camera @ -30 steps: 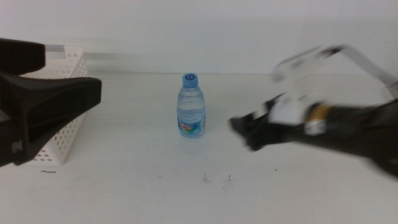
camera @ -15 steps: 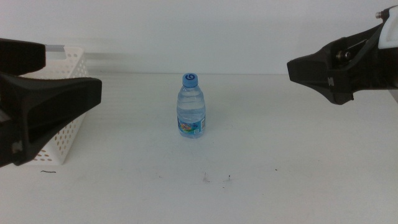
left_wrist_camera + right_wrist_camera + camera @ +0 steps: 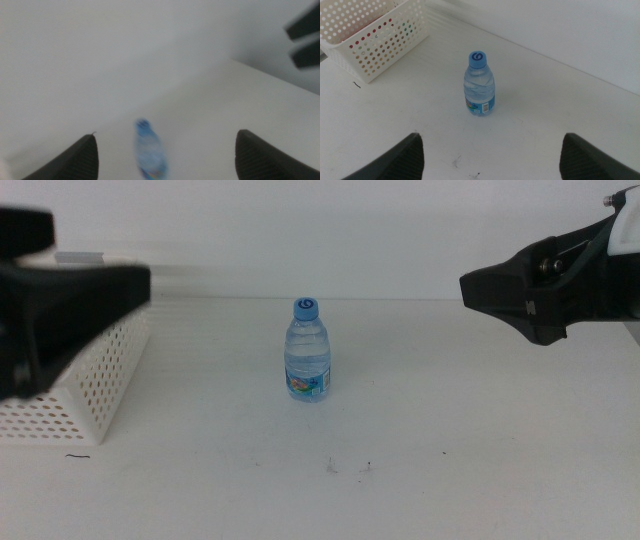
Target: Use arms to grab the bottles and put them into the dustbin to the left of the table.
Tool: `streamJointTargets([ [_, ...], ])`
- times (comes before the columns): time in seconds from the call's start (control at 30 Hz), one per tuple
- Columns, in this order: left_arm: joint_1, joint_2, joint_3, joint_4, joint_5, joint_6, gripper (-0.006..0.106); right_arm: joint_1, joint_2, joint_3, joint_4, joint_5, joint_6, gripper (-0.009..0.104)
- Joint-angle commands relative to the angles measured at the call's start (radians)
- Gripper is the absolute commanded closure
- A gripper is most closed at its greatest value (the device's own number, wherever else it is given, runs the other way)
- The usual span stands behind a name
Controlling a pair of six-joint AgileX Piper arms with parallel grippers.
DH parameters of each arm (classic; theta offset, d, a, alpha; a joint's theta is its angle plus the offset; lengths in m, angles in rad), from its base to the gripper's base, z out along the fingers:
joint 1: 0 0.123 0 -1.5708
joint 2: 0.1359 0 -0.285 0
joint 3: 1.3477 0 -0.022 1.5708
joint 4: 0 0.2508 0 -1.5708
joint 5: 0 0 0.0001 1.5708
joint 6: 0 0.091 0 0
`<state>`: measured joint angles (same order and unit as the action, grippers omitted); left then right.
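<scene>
A small clear water bottle (image 3: pixel 308 350) with a blue cap stands upright at the middle of the table. It also shows in the right wrist view (image 3: pixel 480 86) and, blurred, in the left wrist view (image 3: pixel 149 152). My left gripper (image 3: pixel 100 252) is open and empty at the left, above the white perforated dustbin (image 3: pixel 90 395), well apart from the bottle. My right gripper (image 3: pixel 475 288) is open and empty, raised at the right, far from the bottle. Red and other coloured shapes (image 3: pixel 376 31) show through the dustbin's holes; the tea bottle and can are not clearly seen.
The white table (image 3: pixel 450 440) runs back to a plain white wall. A few small dark marks (image 3: pixel 345 468) lie in front of the bottle. The dustbin (image 3: pixel 370 35) sits at the table's left edge.
The right arm swung from low near the bottle up to the right, then held still. The left gripper has shifted upward and is blurred. The bottle has not moved.
</scene>
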<state>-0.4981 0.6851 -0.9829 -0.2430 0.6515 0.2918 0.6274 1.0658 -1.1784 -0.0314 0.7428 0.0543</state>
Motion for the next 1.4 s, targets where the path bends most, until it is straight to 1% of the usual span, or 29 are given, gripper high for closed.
streamJointTargets([
  [0.0, -0.007, 0.023, -0.005, 0.060, -0.086, -0.010, 0.007, 0.002, -0.004, -0.009, -0.007, -0.008, -0.002, 0.002],
  [0.03, -0.007, 0.042, 0.008, 0.083, -0.124, -0.014, 0.007, 0.002, -0.004, -0.009, -0.007, -0.008, -0.002, 0.002],
  [0.17, -0.007, 0.126, 0.125, 0.106, -0.336, -0.069, 0.007, 0.002, -0.004, -0.009, -0.007, -0.008, -0.002, 0.002],
  [0.3, -0.011, 0.210, 0.355, 0.135, -0.698, -0.175, 0.007, 0.002, -0.004, -0.009, -0.007, -0.008, -0.002, 0.002],
  [0.43, -0.011, 0.280, 0.547, 0.237, -0.998, -0.304, 0.007, 0.002, -0.004, -0.009, -0.007, -0.008, -0.002, 0.002],
  [0.53, -0.011, 0.339, 0.616, 0.243, -1.085, -0.339, 0.007, 0.002, -0.004, -0.009, -0.007, -0.008, -0.002, 0.002],
  [0.57, -0.011, 0.361, 0.625, 0.243, -1.091, -0.339, 0.007, 0.002, -0.004, -0.009, -0.007, -0.008, -0.002, 0.002],
  [0.63, -0.011, 0.409, 0.625, 0.292, -1.105, -0.350, 0.007, 0.002, -0.004, -0.009, -0.007, -0.008, -0.002, 0.002],
  [0.7, -0.011, 0.455, 0.625, 0.346, -1.178, -0.354, 0.007, 0.002, -0.004, -0.009, -0.007, -0.008, -0.002, 0.002],
  [0.73, -0.011, 0.483, 0.625, 0.356, -1.223, -0.354, 0.007, 0.002, -0.004, -0.009, -0.007, -0.008, -0.002, 0.002],
  [0.8, -0.011, 0.534, 0.625, 0.358, -1.280, -0.364, 0.007, 0.002, -0.004, -0.009, -0.007, -0.008, -0.002, 0.002],
  [0.93, -0.011, 0.634, 0.625, 0.367, -1.303, -0.428, 0.007, 0.002, -0.004, -0.009, -0.007, -0.008, -0.002, 0.002],
  [1.0, -0.011, 0.683, 0.622, 0.354, -1.356, -0.419, 0.007, 0.002, -0.004, -0.009, -0.007, -0.008, -0.002, 0.002],
  [1.1, -0.011, 0.763, 0.622, 0.305, -1.437, -0.423, 0.007, 0.002, -0.004, -0.009, -0.007, -0.008, -0.002, 0.002],
  [1.27, -0.003, 0.947, 0.606, 0.300, -1.619, -0.423, 0.007, 0.002, -0.004, -0.009, -0.007, -0.008, -0.002, 0.002],
  [1.3, 0.003, 0.988, 0.588, 0.309, -1.644, -0.445, 0.007, 0.002, -0.004, -0.009, -0.007, -0.008, -0.002, 0.002],
  [1.37, 0.028, 1.060, 0.545, 0.370, -1.672, -0.496, 0.007, 0.002, -0.004, -0.009, -0.007, -0.008, -0.002, 0.002],
])
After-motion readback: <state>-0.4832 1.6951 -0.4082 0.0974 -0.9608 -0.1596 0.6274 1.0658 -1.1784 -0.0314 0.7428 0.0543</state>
